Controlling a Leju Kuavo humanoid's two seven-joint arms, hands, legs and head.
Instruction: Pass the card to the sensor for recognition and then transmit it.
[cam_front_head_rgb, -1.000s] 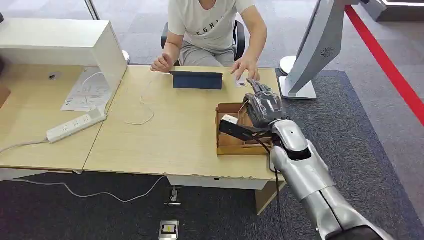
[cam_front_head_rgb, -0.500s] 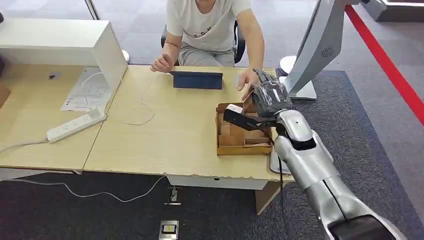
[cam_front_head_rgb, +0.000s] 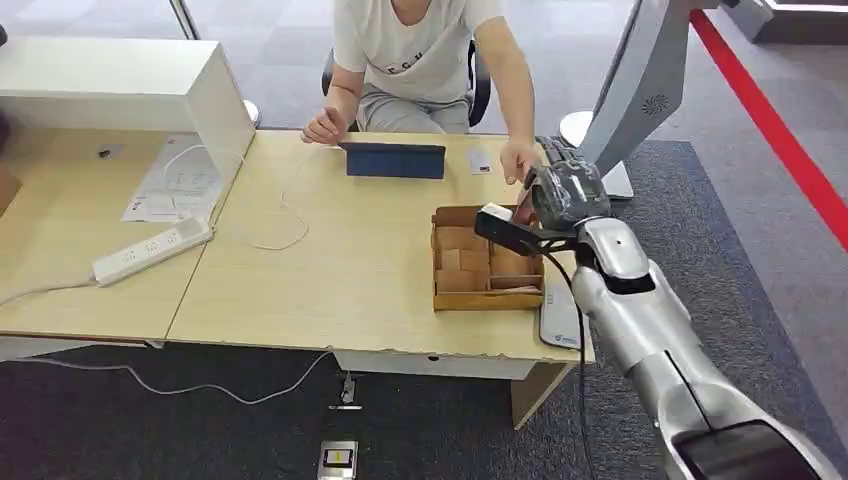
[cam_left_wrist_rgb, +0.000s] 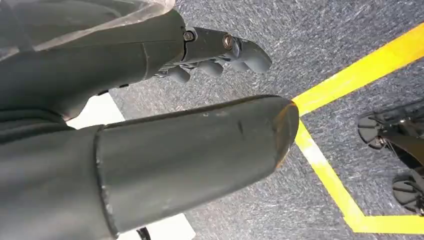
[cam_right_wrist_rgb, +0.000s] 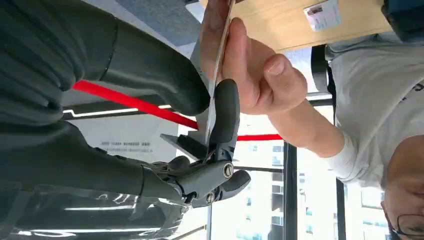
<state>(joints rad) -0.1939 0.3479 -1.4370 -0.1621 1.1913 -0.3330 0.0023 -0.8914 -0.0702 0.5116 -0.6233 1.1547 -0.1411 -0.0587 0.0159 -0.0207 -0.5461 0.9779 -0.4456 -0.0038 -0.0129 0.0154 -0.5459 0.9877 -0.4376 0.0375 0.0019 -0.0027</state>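
My right hand (cam_front_head_rgb: 562, 195) is raised over the table's far right side, beyond the cardboard box (cam_front_head_rgb: 487, 262). In the right wrist view its thumb (cam_right_wrist_rgb: 170, 82) and a dark finger (cam_right_wrist_rgb: 226, 112) pinch a thin card (cam_right_wrist_rgb: 210, 127), seen edge-on. A person's hand (cam_right_wrist_rgb: 250, 70) grips the same card from the other end and meets my hand (cam_front_head_rgb: 520, 158). The dark blue sensor stand (cam_front_head_rgb: 395, 160) is at the table's far edge, left of both hands. My left hand (cam_left_wrist_rgb: 220, 52) hangs over grey carpet, holding nothing.
A second card (cam_front_head_rgb: 479, 160) lies on the table beside the sensor stand. A white power strip (cam_front_head_rgb: 150, 250) and papers (cam_front_head_rgb: 175, 185) lie on the left table. A grey machine column (cam_front_head_rgb: 640, 90) stands at the far right. The person sits behind the table.
My right hand has moved from above the box away and to the right. The person's hand left the table and took hold of the card.
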